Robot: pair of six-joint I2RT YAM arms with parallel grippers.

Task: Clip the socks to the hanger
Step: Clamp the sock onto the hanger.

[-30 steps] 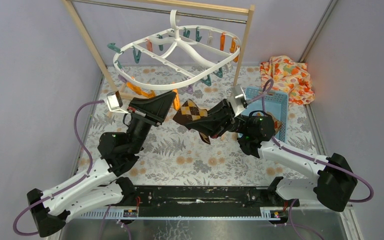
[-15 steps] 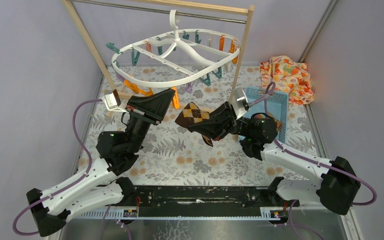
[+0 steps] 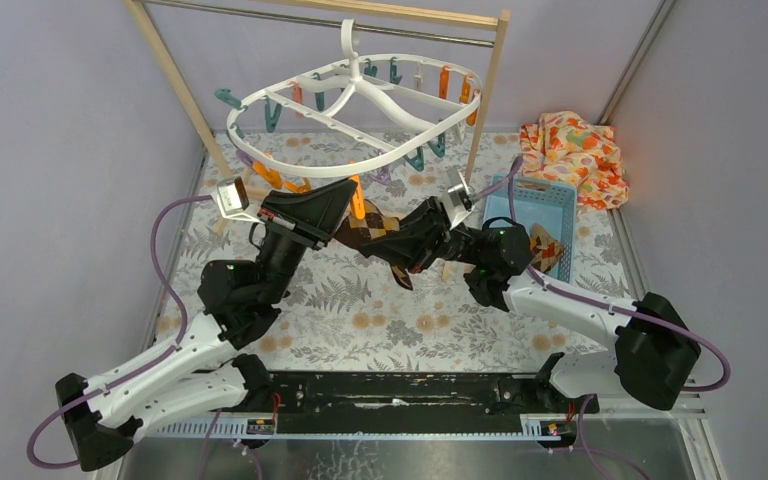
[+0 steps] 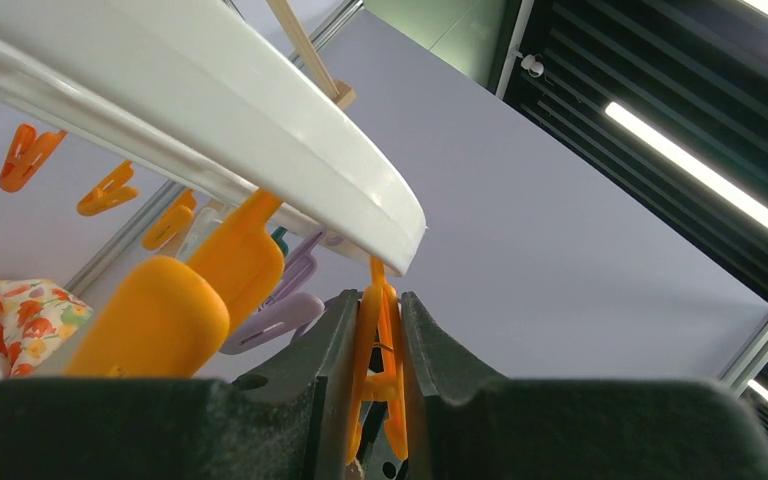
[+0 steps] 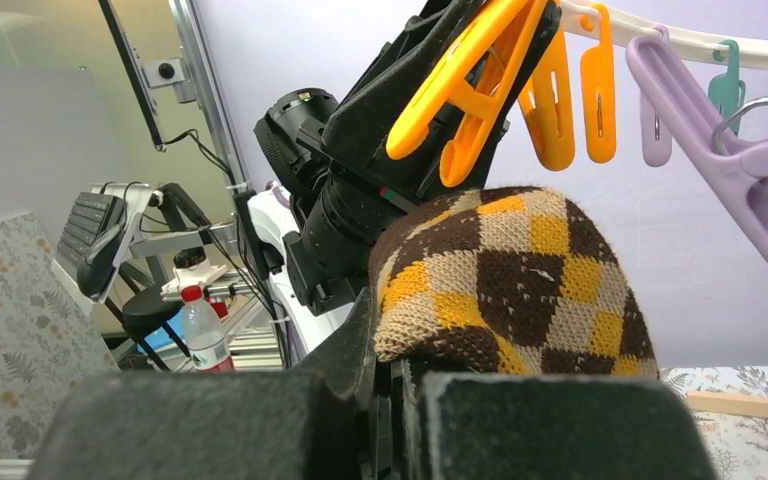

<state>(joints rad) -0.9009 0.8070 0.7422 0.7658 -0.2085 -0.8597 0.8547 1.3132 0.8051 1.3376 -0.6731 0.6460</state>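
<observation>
Floral-print table [image 3: 360, 330] underneath; the white oval plastic hanger [image 3: 358, 82] hangs on a wooden rack [image 3: 488, 90]. Left jaws pinch an orange plastic peg [image 4: 378, 360]. Right jaws grip the dark brown tan-checked sock [image 5: 520, 270], just beneath that peg. No sock is clipped yet.

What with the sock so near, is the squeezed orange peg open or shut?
Open: the left gripper squeezes the peg, and its tips stand apart above the sock.
</observation>
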